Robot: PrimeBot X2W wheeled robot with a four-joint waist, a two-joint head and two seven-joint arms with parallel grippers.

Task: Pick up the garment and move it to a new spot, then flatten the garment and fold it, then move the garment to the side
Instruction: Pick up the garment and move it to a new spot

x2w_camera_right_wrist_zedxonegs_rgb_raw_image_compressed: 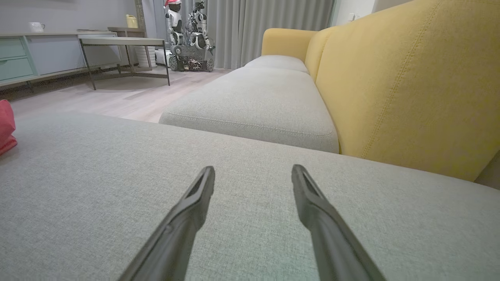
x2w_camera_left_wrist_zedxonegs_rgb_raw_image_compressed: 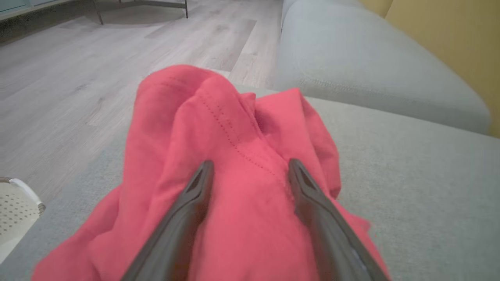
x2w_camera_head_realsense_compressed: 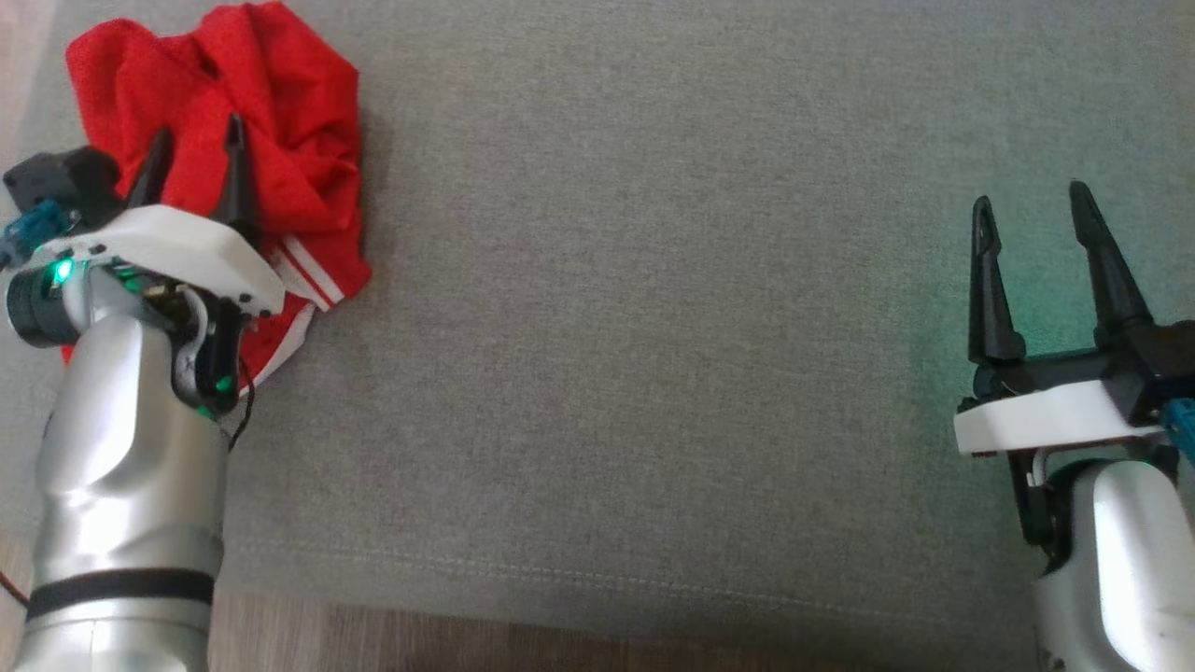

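text: none legible | labels: none | garment (x2w_camera_head_realsense_compressed: pixel 271 112) (red, white stripes): no print readable

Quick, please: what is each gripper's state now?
Left gripper: open, over the crumpled red fabric garment, not gripping it.
Right gripper: open, empty.

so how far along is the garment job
Nothing looks done: the red garment lies crumpled at the left of the grey cushion. In hand: the left gripper hangs open over it, not yet closed. The right gripper is open above bare cushion. Left: lifting, moving, flattening, folding, setting aside.
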